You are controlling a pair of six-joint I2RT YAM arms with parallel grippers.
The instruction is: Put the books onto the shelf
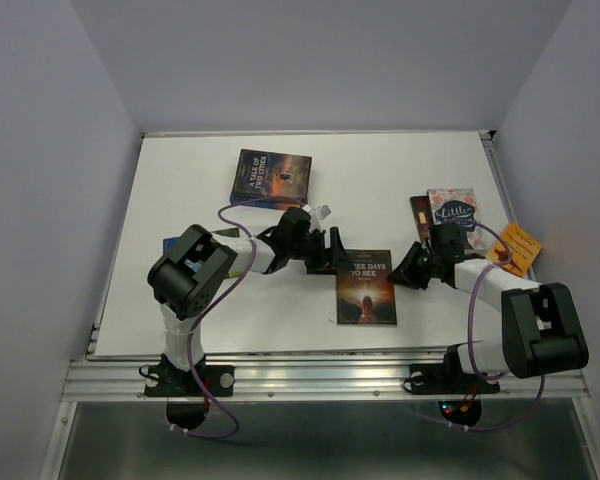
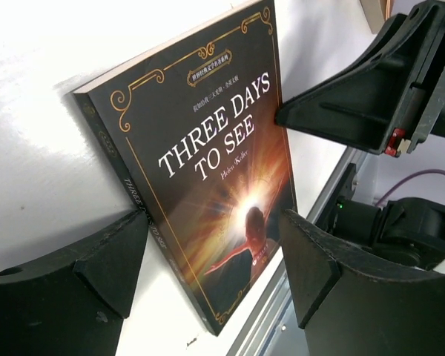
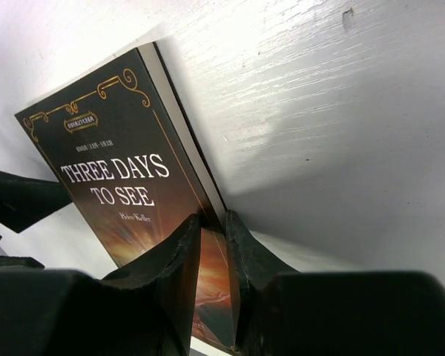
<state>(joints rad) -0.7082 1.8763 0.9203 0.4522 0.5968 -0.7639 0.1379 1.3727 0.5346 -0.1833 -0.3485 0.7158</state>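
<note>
A dark book titled "Three Days to See" (image 1: pixel 366 287) lies near the table's front edge. My right gripper (image 1: pixel 402 268) is shut on its right-hand page edge, one finger on the cover and one beneath; in the right wrist view (image 3: pixel 213 219) that edge stands slightly off the table. My left gripper (image 1: pixel 334 250) is open at the book's top left corner, and in the left wrist view (image 2: pixel 213 222) the book (image 2: pixel 208 170) lies between and beyond its fingers without touching them. A dark blue book (image 1: pixel 270 177) lies at the back. The shelf is out of view.
A small pile of books (image 1: pixel 450 213) lies at the right of the table, with an orange one (image 1: pixel 517 246) at the right edge. The table's metal front rail (image 1: pixel 320 375) runs just below the dark book.
</note>
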